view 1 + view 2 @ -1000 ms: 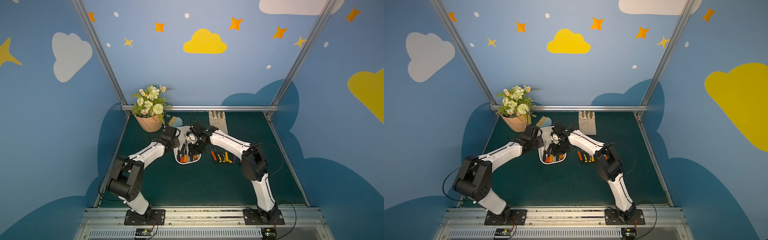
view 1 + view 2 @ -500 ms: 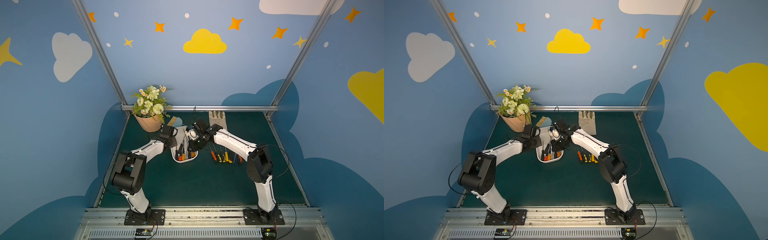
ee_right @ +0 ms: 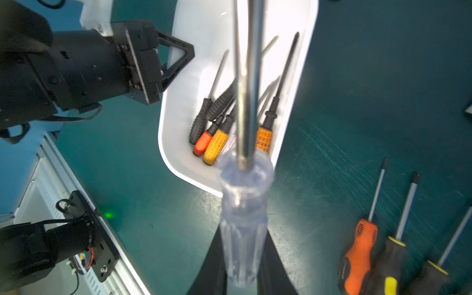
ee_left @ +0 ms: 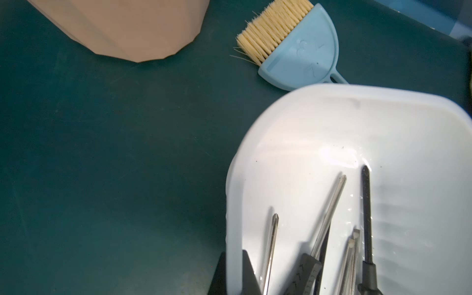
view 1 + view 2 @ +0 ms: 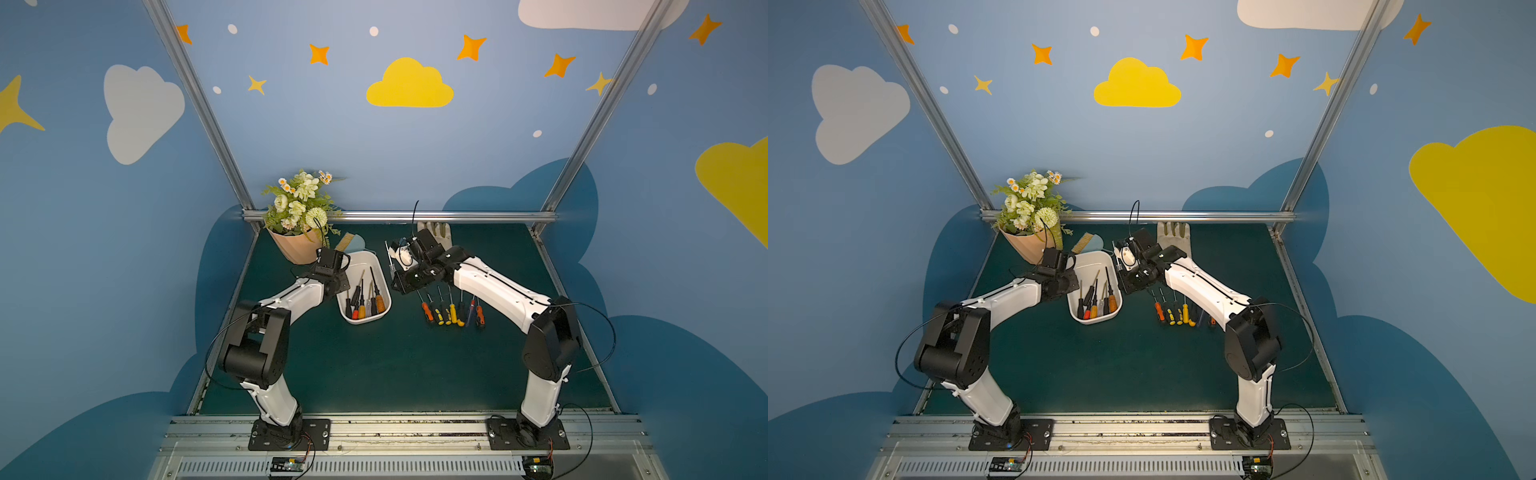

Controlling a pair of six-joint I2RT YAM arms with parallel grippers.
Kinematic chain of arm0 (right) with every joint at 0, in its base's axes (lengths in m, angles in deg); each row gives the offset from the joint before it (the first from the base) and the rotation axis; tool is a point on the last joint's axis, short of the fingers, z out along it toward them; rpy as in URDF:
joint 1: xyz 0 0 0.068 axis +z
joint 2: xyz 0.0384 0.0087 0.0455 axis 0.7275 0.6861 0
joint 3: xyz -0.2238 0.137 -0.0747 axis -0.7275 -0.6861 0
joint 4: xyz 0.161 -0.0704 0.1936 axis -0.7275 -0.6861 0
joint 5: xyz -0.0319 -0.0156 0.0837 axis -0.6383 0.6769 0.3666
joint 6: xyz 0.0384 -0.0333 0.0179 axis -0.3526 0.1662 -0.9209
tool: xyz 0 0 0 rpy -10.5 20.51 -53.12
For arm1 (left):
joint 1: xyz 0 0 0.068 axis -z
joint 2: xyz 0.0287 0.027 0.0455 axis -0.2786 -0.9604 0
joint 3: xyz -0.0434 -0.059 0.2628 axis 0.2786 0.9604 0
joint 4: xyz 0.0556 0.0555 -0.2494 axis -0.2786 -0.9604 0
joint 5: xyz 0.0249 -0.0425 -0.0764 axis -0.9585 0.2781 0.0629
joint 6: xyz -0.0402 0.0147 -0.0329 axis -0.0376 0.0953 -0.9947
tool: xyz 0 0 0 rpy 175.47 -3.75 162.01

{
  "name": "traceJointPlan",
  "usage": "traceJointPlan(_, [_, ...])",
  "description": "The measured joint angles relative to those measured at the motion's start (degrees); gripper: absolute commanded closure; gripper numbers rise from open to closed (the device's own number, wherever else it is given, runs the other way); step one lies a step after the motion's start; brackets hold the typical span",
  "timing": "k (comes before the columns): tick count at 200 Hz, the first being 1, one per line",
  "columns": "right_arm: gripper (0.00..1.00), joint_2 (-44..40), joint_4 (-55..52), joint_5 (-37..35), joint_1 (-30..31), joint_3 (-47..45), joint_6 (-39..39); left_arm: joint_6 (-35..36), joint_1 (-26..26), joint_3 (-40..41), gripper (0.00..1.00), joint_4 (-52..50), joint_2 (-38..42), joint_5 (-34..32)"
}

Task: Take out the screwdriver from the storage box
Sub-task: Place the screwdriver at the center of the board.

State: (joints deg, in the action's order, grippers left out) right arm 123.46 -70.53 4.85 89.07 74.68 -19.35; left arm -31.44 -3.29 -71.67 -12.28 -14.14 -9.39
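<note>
White plastic storage box (image 5: pixel 365 266) sits on the green bench mat (image 5: pixel 374 365) toward its back edge, left of centre. It is close to the peach flower pot (image 5: pixel 297 249) and the light-blue hand brush (image 4: pixel 293 51).

Left arm is folded low, with the elbow near the mat's left edge and the forearm reaching in to the box's left wall. Left gripper (image 4: pixel 233 275) has its fingers closed on that wall, one outside and one inside the rim.

Right arm arches in from the right, wrist bent over beside the box's right rim. Right gripper (image 3: pixel 242 255) is clamped on the clear-handled screwdriver (image 3: pixel 242 217); its fingers pinch the transparent handle and the steel shaft points away from the wrist. In both top views the shaft stands roughly upright and tip-up just right of the box. It looks lifted clear of the box, but its height is hard to judge.

Several screwdrivers (image 5: pixel 363 297) with black, red and orange handles lie in the box's near end. A row of screwdrivers (image 5: pixel 451 309) lies on the mat under the right forearm. A grey glove (image 5: pixel 1173 239) lies at the back edge.
</note>
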Motion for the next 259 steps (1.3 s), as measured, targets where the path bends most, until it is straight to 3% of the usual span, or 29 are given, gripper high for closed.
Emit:
traceJointPlan(142, [1.0, 5.03, -9.55, -7.26, -0.37, -2.95, -1.99, 0.92, -2.62, 0.0, 0.98, -0.42, 3.08, -1.09])
traceJointPlan(259, [1.0, 5.6, -12.9, -9.07, 2.16, 2.82, 0.44, 0.68, -2.36, 0.0, 0.98, -0.44, 3.17, 0.74])
